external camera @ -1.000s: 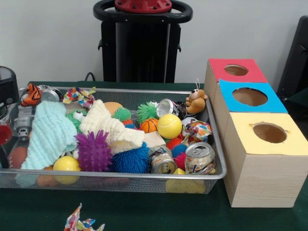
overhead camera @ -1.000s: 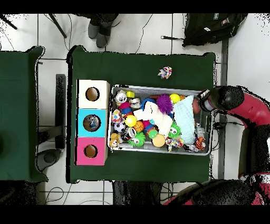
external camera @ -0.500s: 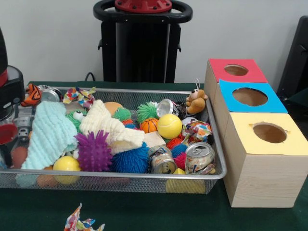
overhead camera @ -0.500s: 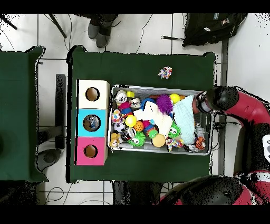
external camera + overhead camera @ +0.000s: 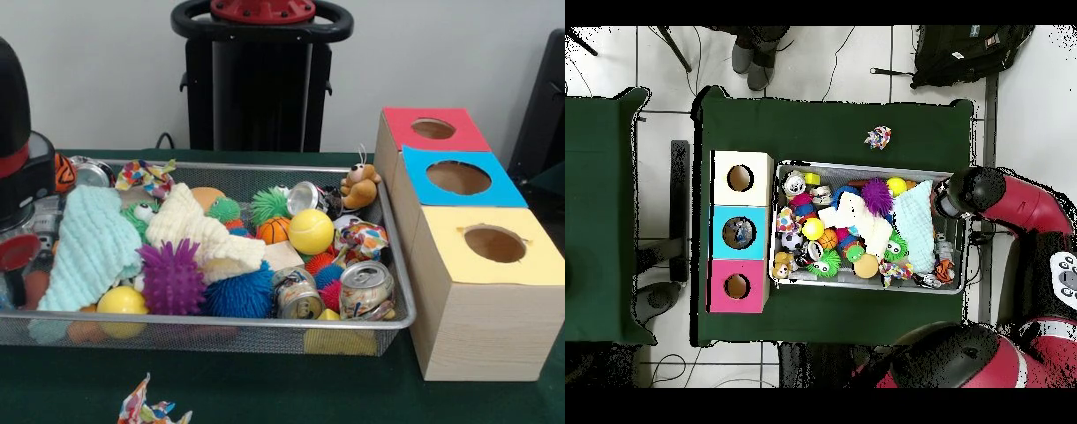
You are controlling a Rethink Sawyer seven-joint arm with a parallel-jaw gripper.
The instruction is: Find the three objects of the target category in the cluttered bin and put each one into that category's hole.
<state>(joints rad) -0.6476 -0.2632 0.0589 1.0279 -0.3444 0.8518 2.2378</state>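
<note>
My gripper has drifted further over the bin's end farthest from the holes, beside the mint cloth; whether it is spread I cannot tell, and the cans lie untouched by the yellow box.

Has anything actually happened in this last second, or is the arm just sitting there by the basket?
The arm has moved: in the front view it has come further into the picture at the left end of the wire basket, and from overhead its end has edged slightly further in over that end. It has taken hold of nothing that I can see. The toys, cans and cloths in the basket and the three boxes lie as before.
</note>
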